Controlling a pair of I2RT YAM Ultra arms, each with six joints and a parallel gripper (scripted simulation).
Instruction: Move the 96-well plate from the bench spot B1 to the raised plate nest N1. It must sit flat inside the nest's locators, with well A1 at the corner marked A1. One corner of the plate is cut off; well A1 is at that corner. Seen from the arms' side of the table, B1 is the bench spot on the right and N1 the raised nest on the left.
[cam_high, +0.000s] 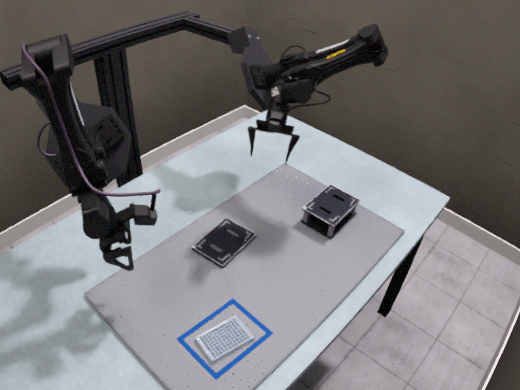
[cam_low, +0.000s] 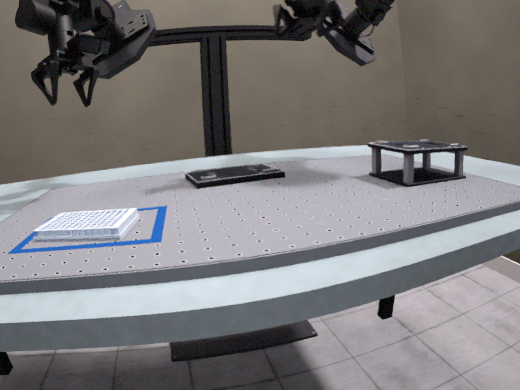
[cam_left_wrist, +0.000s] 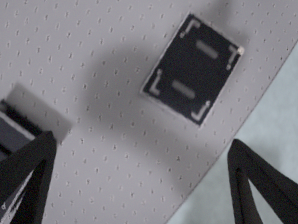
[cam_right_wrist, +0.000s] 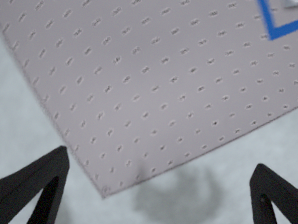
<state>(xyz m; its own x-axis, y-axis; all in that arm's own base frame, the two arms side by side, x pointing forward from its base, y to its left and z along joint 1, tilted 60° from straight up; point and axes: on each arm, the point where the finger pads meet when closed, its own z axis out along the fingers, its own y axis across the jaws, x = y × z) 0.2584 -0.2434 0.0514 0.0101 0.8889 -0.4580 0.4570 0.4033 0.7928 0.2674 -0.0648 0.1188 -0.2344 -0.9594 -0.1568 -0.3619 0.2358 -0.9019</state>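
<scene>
The raised nest N1 stands empty at the far end. My right gripper is open and empty, high above the board's edge and well away from the plate. My left gripper is open and empty, high above the table behind the nest.
A flat black pad with white corner marks lies mid-board between B1 and N1, also in the left wrist view. The black gantry post stands behind the table. The board's edge is close to B1.
</scene>
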